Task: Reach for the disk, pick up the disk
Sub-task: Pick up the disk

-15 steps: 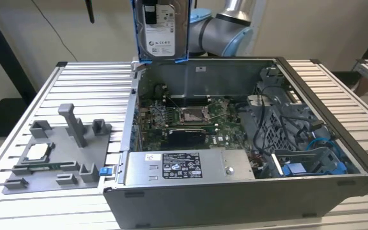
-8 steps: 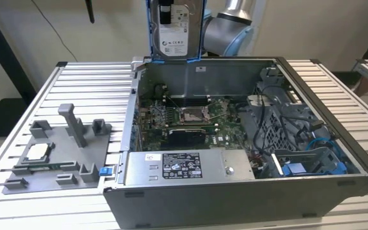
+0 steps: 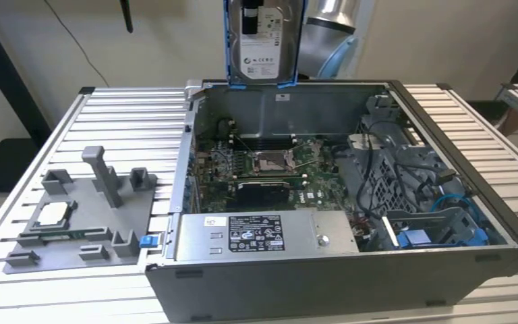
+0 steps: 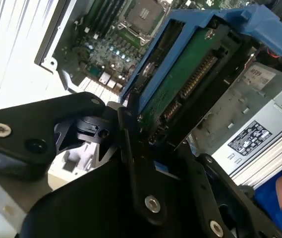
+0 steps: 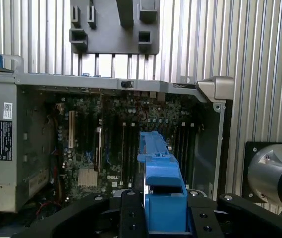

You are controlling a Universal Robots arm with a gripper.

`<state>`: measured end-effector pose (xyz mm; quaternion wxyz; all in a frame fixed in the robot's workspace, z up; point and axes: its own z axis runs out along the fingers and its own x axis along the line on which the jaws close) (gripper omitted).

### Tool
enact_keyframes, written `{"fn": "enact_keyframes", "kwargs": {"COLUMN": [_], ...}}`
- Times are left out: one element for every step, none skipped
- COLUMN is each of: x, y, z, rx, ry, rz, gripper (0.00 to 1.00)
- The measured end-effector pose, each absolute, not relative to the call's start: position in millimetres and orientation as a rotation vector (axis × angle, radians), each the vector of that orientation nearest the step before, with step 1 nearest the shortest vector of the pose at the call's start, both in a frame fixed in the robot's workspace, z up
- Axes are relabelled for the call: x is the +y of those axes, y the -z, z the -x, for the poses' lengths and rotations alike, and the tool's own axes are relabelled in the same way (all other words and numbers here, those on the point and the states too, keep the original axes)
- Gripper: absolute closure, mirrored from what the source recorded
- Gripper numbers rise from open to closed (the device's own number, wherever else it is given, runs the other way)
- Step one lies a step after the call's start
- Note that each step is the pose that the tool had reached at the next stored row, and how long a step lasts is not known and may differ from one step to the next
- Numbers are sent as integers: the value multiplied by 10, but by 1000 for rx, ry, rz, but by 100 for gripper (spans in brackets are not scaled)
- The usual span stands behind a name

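The disk point(image 3: 264, 40), a silver-grey drive with a white label in a bright blue bracket, hangs upright in the air above the back wall of the open computer case point(image 3: 457, 270). In the second wrist view my gripper point(image 4: 150, 144) is shut on the disk point(image 4: 180, 74), whose green circuit-board side and connector face the camera. In the first wrist view the black fingers point(image 5: 131, 213) clamp the blue bracket of the disk point(image 5: 160, 168) from both sides, high over the motherboard.
Inside the case lie the motherboard point(image 3: 268, 169), a power supply point(image 3: 259, 233) and a drive cage with a smaller blue bracket point(image 3: 417, 237). A grey fixture plate point(image 3: 88, 216) carrying a small silver chip point(image 3: 50, 214) sits on the slatted table point(image 3: 124, 121).
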<state>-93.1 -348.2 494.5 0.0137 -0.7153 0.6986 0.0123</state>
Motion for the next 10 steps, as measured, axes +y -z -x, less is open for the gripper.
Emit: {"fn": "enact_keyframes", "kwargs": {"x": [-3481,-3481,-3481,-3481,-3481,-3481,-3482,-3481,-3481,-3481], "y": [-4945,-4945,-4945,-4945,-4945,-4945,-4944,-4946,-4945,-4945], "z": [902,873,845,816,786,756,726,696,665,633], "rx": [2176,2176,2176,2176,2176,2176,2176,2176,2176,2176], "ry": [-38,-38,-38,-38,-38,-38,-38,-38,-38,-38], "rz": [2228,2228,2228,2228,2228,2228,2228,2228,2228,2228], "gripper": [100,100,100,100,100,100,100,100,100,100]}}
